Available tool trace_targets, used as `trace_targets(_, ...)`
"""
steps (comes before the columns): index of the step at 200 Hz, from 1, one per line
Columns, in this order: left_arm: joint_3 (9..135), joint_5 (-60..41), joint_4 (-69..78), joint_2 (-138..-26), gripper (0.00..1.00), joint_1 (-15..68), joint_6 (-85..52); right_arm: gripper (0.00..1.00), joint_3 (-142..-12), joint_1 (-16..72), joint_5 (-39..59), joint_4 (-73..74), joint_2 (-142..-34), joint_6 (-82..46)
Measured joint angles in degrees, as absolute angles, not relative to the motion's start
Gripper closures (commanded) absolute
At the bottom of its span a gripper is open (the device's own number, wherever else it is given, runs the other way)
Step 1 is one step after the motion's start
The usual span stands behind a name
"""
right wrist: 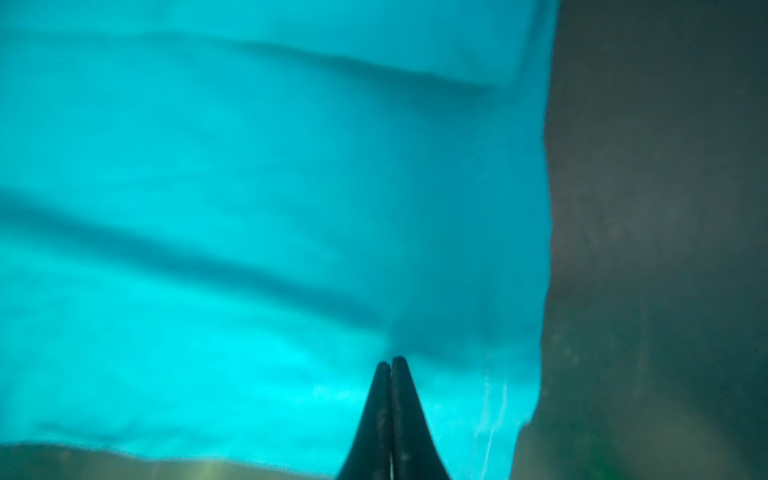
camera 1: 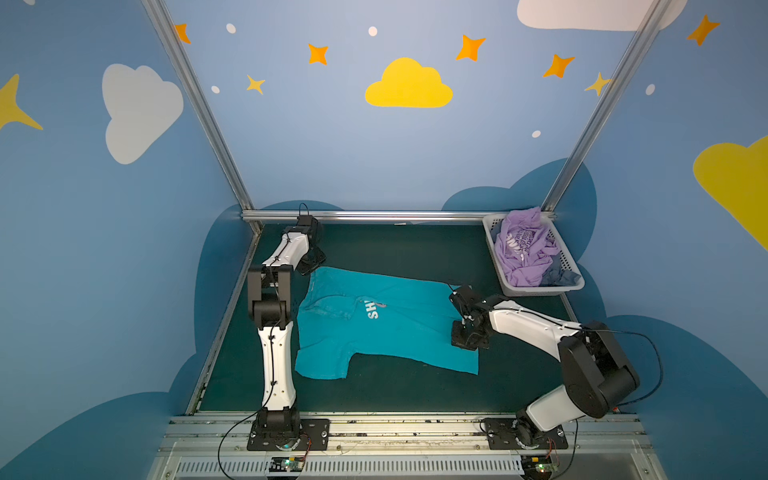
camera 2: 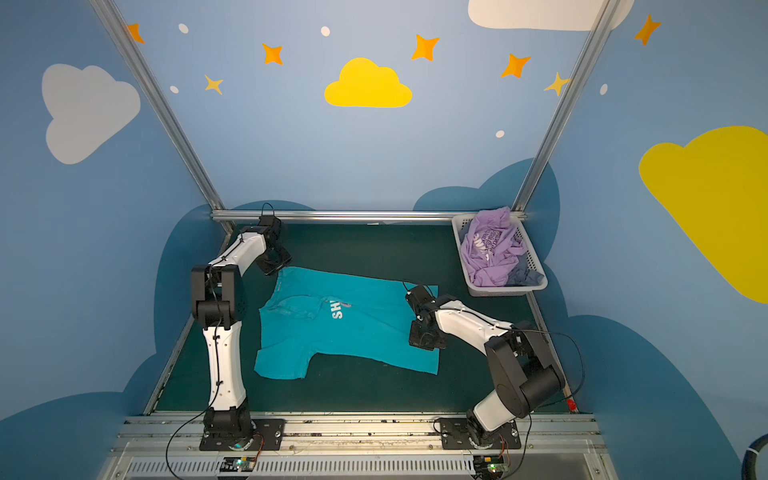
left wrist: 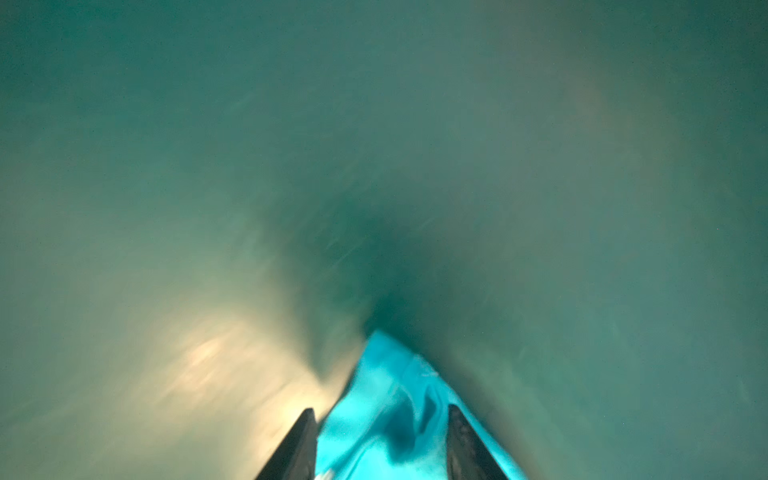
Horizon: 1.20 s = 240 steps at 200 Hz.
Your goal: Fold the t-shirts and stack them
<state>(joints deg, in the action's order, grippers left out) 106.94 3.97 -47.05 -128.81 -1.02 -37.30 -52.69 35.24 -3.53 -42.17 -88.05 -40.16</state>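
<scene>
A teal t-shirt (camera 1: 395, 332) (camera 2: 365, 332) lies spread on the dark green table, its white "SH" print partly covered by a fold. My left gripper (camera 1: 312, 261) (camera 2: 276, 259) is at the shirt's far left corner. In the left wrist view that gripper (left wrist: 381, 409) is open, with a teal cloth corner (left wrist: 386, 395) lying between its fingers. My right gripper (camera 1: 461, 338) (camera 2: 422, 338) points down on the shirt's right part. In the right wrist view the right gripper (right wrist: 391, 360) is shut, its tips together over the teal cloth (right wrist: 249, 187). A lavender t-shirt (camera 1: 525, 249) (camera 2: 492, 249) sits crumpled in the basket.
A white perforated basket (camera 1: 540, 290) (camera 2: 507, 290) stands at the back right of the table, also holding a dark grey-blue cloth (camera 1: 559, 276). Metal frame rails run along the back and sides. Bare green table (camera 1: 395, 249) lies behind and in front of the teal shirt.
</scene>
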Motion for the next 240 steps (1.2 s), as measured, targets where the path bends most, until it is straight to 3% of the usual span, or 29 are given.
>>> trace_targets(40,82.61,5.5,-41.15,-106.5,0.52,-0.91,-40.8,0.78,-66.28,42.61,-6.46,-43.97,-88.31,-40.1)
trace_targets(72,70.28,5.37,-38.13,-95.88,0.53,-0.8,-42.28,0.75,-79.75,46.68,-4.89,-43.29,-99.29,-39.11)
trace_targets(153,65.34,-0.1,-32.67,-99.13,0.5,-0.73,-42.02,0.68,-116.66,54.57,0.8,-45.8,-132.38,-32.21)
trace_targets(206,65.34,-1.1,-31.33,-103.35,0.72,-0.73,-41.82,0.61,-127.44,55.57,6.85,-44.82,-142.39,-28.88)
trace_targets(240,64.6,-1.28,-30.63,-103.59,0.76,-0.86,-41.78,0.59,-127.61,55.88,8.84,-41.8,-143.87,-26.24)
